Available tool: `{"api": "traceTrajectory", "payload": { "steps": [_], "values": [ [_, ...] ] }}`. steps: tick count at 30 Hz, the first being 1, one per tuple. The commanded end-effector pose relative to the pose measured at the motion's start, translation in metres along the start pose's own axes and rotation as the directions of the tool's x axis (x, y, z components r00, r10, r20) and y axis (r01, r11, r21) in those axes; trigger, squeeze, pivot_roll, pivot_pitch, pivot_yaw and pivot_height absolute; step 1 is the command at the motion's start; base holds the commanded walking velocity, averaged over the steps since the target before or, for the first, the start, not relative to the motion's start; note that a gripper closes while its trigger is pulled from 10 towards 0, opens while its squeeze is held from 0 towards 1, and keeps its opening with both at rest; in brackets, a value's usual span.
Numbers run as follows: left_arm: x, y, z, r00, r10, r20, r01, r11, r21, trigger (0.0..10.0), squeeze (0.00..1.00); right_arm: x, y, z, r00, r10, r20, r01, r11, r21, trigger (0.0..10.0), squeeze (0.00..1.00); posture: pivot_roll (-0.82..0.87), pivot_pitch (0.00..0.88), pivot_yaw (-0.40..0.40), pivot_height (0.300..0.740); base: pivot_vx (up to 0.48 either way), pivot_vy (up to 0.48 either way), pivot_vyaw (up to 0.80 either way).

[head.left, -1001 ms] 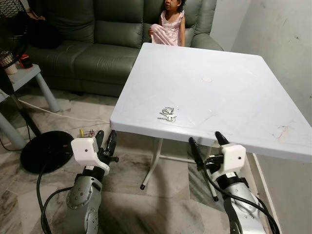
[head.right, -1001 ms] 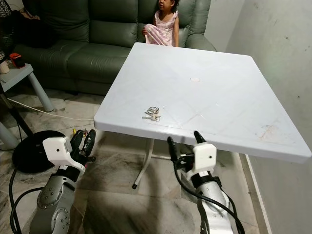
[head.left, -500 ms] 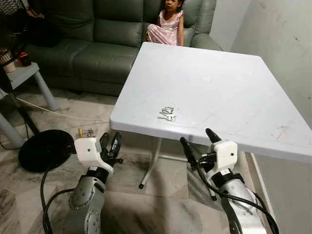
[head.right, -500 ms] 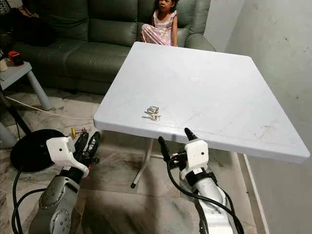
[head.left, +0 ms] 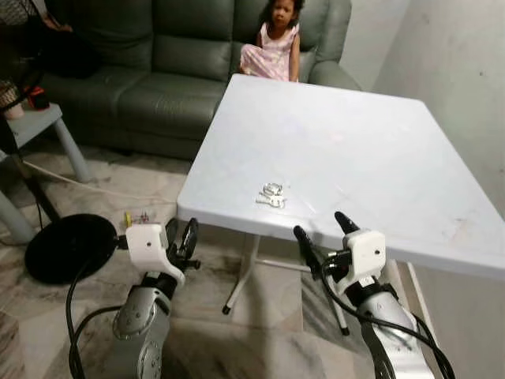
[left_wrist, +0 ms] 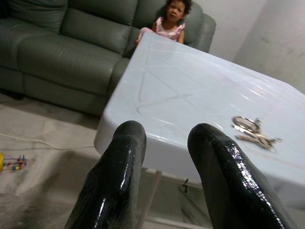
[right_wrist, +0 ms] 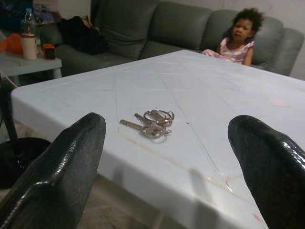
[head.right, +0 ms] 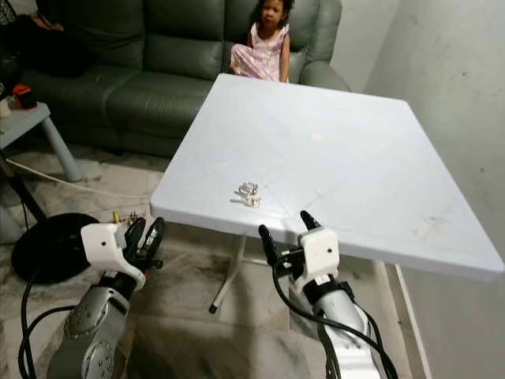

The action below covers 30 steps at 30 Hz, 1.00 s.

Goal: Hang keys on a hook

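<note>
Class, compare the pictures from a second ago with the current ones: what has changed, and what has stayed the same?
The right gripper has shifted toward the robot's left, closer to the keys, fingers open, just short of the table edge. Nothing has been grasped. The left gripper stays low beside the table, jaws slightly apart. The keys lie where they were near the front edge, and the person remains on the sofa.

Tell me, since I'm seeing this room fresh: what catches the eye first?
A small bunch of silver metal keys lies near the front edge of a big white plastic table. The right gripper, fingers spread wide, sits just short of that edge, pointing at the keys. A person sits on the dark green leather sofa behind the table.
</note>
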State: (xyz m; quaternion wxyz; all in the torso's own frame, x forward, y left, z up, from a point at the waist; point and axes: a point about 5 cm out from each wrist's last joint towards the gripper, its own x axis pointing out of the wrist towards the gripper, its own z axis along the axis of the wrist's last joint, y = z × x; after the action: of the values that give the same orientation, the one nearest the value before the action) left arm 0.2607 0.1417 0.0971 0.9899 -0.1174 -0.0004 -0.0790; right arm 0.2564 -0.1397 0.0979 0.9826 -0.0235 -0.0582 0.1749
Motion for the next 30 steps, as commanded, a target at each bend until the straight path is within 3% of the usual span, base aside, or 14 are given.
{"api": "traceTrajectory", "payload": {
  "steps": [1,15,19,30],
  "values": [
    [0.0002,-0.0020,-0.0026,1.000,-0.002,-0.018,0.002,1.000,0.006,10.0,0.00,0.0003,-0.0017,0.0031,1.000,-0.002,0.004,0.002,1.000,-0.010,10.0,0.00,0.11,0.000,-0.089,0.740,0.394,0.000,0.00],
    [-0.0003,-0.0046,-0.0029,1.000,-0.002,-0.018,0.002,1.000,0.015,10.0,0.00,0.0004,0.0008,0.0025,1.000,0.015,-0.003,-0.015,1.000,-0.022,10.0,0.00,0.12,0.000,-0.091,0.740,0.389,0.000,0.00],
    [0.0000,-0.0060,-0.0014,1.000,0.014,0.008,-0.014,0.998,0.055,10.0,0.00,0.0004,0.0006,0.0023,1.000,0.017,-0.006,-0.017,1.000,-0.026,10.0,0.00,0.11,0.000,-0.091,0.740,0.000,0.000,0.00],
    [0.0005,-0.0082,-0.0061,1.000,0.002,-0.017,-0.002,1.000,0.018,10.0,0.00,0.0005,-0.0011,0.0020,1.000,0.025,-0.014,-0.026,0.999,-0.038,10.0,0.00,0.11,0.000,-0.096,0.740,0.000,0.000,0.00]
  ]
}}
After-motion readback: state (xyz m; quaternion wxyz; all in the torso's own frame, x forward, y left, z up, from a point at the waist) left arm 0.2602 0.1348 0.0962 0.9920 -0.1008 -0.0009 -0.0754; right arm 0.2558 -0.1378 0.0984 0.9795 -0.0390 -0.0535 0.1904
